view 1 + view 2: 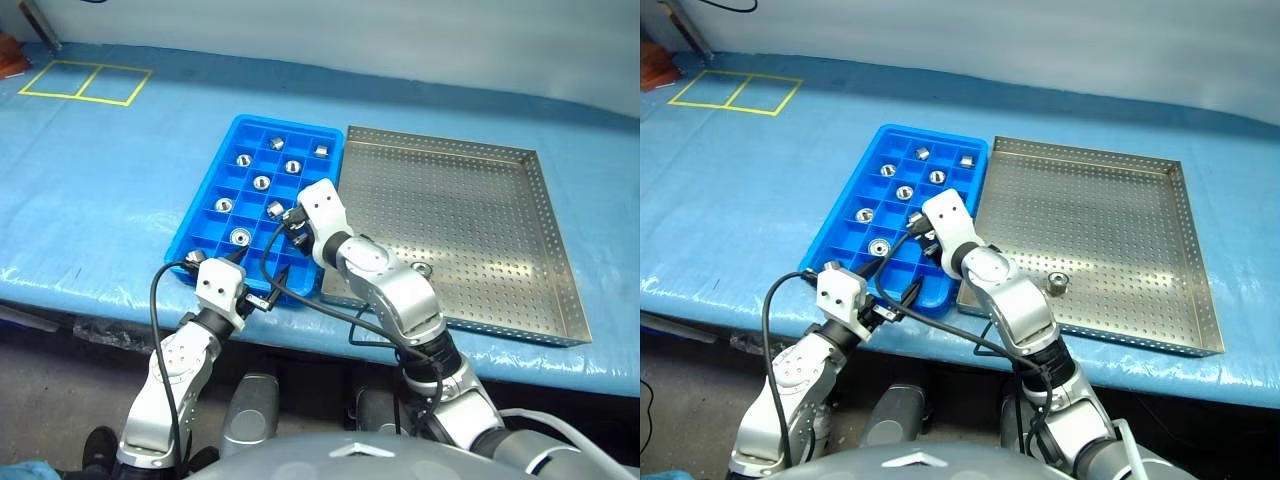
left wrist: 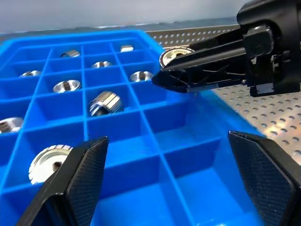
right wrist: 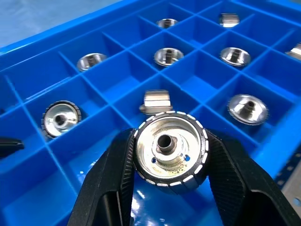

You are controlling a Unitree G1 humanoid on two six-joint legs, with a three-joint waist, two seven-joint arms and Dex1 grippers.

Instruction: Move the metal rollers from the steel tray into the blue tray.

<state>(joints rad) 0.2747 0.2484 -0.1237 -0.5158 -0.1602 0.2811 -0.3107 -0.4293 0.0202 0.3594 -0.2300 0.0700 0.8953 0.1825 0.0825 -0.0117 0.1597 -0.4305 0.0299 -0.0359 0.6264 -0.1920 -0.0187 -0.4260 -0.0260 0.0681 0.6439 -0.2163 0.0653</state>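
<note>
Nine metal rollers (image 1: 261, 182) sat in the blue tray (image 1: 205, 205); the right gripper (image 3: 167, 188) clamped a tenth above it, the left gripper (image 2: 174, 179) gaped empty (one roller (image 1: 1057, 283) remained in the steel tray (image 1: 1140, 230)).

The right tool (image 3: 167, 188) covers both flanks of the metal roller (image 3: 170, 150) it clamps, and the picture's lower edge cuts off its fingers. The right arm hides part of the right edge of the blue tray (image 1: 200, 215) and part of the steel tray (image 1: 545, 250) rim. In the left wrist view, the left tool (image 2: 164, 181) masks part of one roller (image 2: 49, 162).
</note>
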